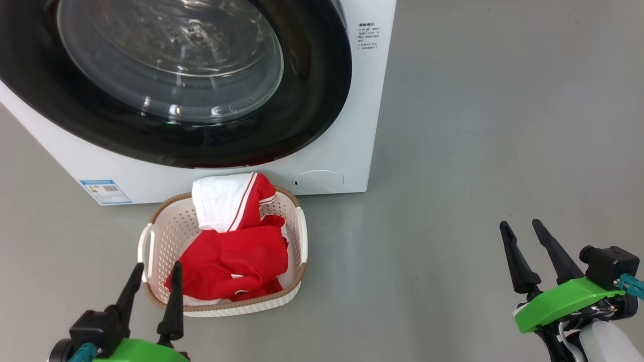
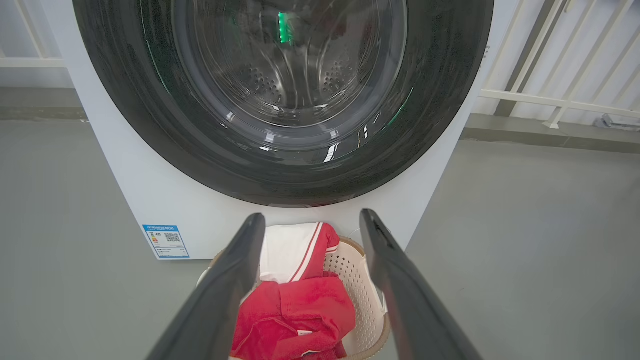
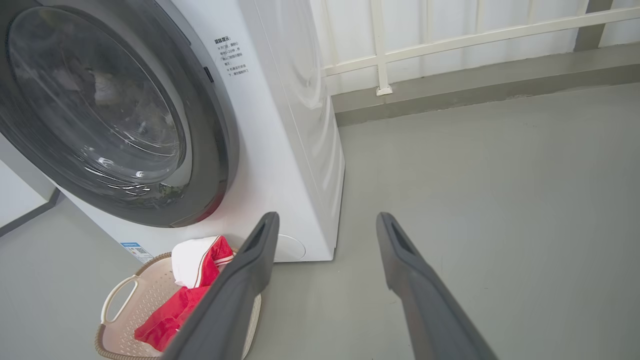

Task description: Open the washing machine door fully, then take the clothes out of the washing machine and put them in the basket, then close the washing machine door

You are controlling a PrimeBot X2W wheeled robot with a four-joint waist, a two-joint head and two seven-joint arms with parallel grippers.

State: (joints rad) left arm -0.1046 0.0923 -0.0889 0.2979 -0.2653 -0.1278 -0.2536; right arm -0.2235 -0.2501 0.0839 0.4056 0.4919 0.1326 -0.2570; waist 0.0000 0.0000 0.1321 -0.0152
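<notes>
The white washing machine (image 1: 347, 146) stands at the top left with its round black-rimmed door (image 1: 166, 75) lying flat against the front. Bright red and white clothes (image 1: 236, 241) are heaped in the cream basket (image 1: 166, 236) on the floor just before it. My left gripper (image 1: 155, 271) hovers open and empty over the basket's near left rim. Out to the right my right gripper (image 1: 520, 225) hangs open above bare floor. The left wrist view has the door (image 2: 280, 90), the clothes (image 2: 300, 305) and the basket (image 2: 360, 295); the right wrist view has the machine (image 3: 280, 130) and the basket (image 3: 145, 295).
Grey floor (image 1: 478, 151) spreads to the right of the machine. A white railing (image 3: 450, 40) runs along the wall behind it. A blue energy sticker (image 1: 105, 191) and a round service flap (image 1: 318, 181) sit low on the machine's front.
</notes>
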